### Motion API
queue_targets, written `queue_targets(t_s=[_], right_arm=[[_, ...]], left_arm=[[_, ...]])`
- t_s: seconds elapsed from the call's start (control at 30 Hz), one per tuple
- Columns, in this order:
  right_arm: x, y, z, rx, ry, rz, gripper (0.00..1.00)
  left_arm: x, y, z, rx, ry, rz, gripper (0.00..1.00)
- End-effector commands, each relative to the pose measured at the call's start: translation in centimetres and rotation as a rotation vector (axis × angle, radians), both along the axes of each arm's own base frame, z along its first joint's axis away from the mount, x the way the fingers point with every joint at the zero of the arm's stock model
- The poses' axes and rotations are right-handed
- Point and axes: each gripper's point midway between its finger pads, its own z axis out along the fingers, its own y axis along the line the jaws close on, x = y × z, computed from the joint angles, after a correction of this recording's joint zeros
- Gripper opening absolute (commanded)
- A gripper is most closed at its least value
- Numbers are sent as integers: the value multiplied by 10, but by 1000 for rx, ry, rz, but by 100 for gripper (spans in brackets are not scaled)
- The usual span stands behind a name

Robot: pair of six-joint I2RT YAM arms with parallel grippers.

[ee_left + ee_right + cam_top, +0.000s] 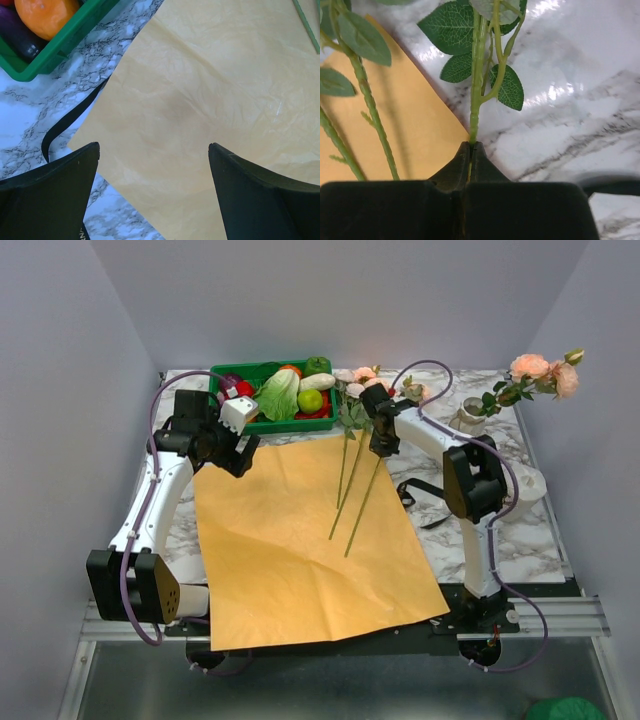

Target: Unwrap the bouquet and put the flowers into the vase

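Right claw (471, 145): pinched fully together on one rose stem (476, 100), biting just below a cluster of leaves (507, 87). The grip sits just off the far right edge of the orange paper sheet (300, 540), over bare marble bench (530, 540).

The other loose flowers (338, 490) lie beside the held stem. Their heads are past the sheet's far edge and their tails point toward its middle. The wrapping is off: the sheet is spread flat, and the black ribbon (425, 502) lies loose on the bench off the sheet's right edge.

Left claw (152, 150): spread wide, holding nothing, hovering over the sheet's far left corner.

Vase (468, 418): stands beyond the sheet's far right corner, well apart from it. A spray of roses (535, 370) is already in it, leaning away from the sheet. A green tray (285, 426) of plastic vegetables sits just past the sheet's far edge.

Risks, as I judge them:
- The stem is thin and held at a single narrow point, so the bloom's weight may make it swivel or slide once lifted.
- The leaves sit close to the neighbouring stems. A snag would drag those stems off the sheet.
- The long tail hangs free below the grip. It may sway and miss the narrow mouth, which is already partly filled.
- The vase is small and its load leans. A stem tip pushing on the rim or on the roses could tip it over.
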Motion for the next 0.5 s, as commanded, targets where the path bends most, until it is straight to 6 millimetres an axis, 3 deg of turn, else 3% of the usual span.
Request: queue_targets(t_s=[0.0,0.03,0.13,0.37,0.43,0.47], right_arm=[[13,-1,86,67,-249,33,1],[18,-1,121,101,-344,38,1],[20,-3,161,108,-451,86,1],[7,-8,284,126,-777,242,1],[-5,-16,345,132,-953,262,1],[-9,-24,362,79,-1002,286,1]], left_arm=[[-2,5,18,16,-51,10,99],[-3,5,19,14,-50,10,99],[-4,4,23,9,-64,10,99],[-8,4,21,4,-69,10,99],[-8,4,21,2,-71,10,99],[-8,3,21,0,-70,8,99]])
